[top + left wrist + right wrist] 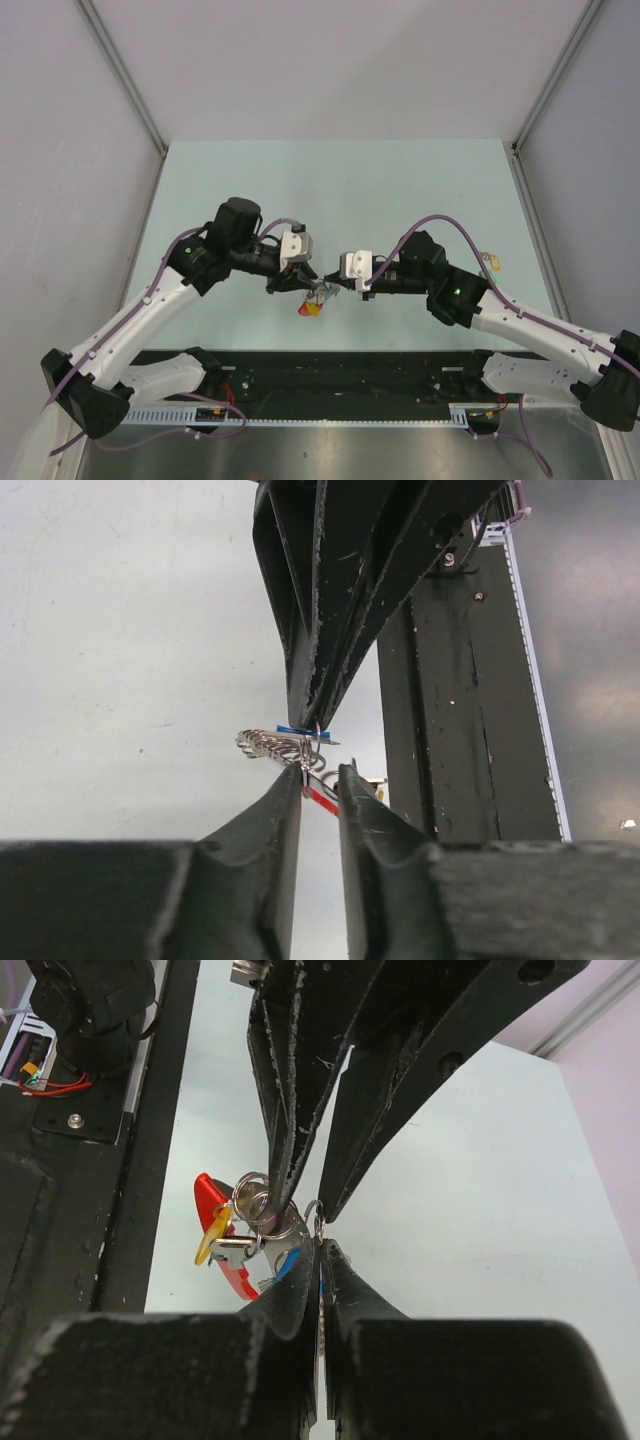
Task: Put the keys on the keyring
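Both grippers meet above the middle of the pale table. My right gripper [320,1245] is shut on a thin silver ring, with a blue-headed key [303,1260] just beyond the pads. The keyring [258,1203], a cluster of silver loops, hangs just past the tips with its red band [213,1200], a yellow key [211,1237] and a silver key [236,1250]. My left gripper [320,772] faces it with a narrow gap between its jaws. The ring loops [268,745] and red band [322,798] lie at its fingertips, touching only the left finger. From above, the keyring [311,307] dangles below both grippers.
The black base rail [340,375] with cables runs along the near edge, close under the keyring. A small pale item [492,263] lies on the table at the right. Grey walls enclose the table [330,180] on three sides.
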Robot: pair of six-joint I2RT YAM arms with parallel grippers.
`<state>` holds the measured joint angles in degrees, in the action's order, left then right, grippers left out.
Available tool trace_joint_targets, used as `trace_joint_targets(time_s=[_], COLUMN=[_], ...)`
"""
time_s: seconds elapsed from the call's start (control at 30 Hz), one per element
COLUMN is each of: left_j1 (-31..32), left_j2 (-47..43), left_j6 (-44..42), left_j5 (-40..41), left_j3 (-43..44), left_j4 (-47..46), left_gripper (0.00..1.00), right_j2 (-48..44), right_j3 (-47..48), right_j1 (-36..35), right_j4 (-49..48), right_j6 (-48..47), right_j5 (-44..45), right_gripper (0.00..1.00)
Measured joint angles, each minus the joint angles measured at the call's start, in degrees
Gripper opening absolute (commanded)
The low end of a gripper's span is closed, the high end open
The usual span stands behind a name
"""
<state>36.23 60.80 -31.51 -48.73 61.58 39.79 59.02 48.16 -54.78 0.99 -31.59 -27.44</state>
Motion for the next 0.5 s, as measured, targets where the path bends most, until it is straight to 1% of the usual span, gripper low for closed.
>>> trace_joint_targets(time_s=[0.1,0.17,0.3,0.47,0.5], left_j1=[0.0,0.0,0.0,-0.1,-0.2], left_j2=[0.3,0.7,1.2,1.9,2.1], left_j6=[0.0,0.0,0.0,0.1,0.1], left_j5=[-0.5,-0.7,-0.9,-1.0,-1.0], left_j3=[0.0,0.0,0.0,0.0,0.0], left_j4=[0.2,0.2,0.1,-0.1,-0.2], left_gripper=[0.34,0.33,0.2,0.08,0.01], right_j2=[-0.1,-0.1,-0.1,-0.1,-0.1], right_j3=[0.0,0.0,0.0,0.0,0.0], right_j1=[0.3,0.3,0.3,0.3,0.3], right_j4=[0.5,0.7,1.0,1.3,1.4], right_j6=[0.0,0.0,0.0,0.0,0.0], right_j5=[0.1,0.1,0.0,0.0,0.0], right_gripper=[0.0,0.0,0.0,0.0,0.0])
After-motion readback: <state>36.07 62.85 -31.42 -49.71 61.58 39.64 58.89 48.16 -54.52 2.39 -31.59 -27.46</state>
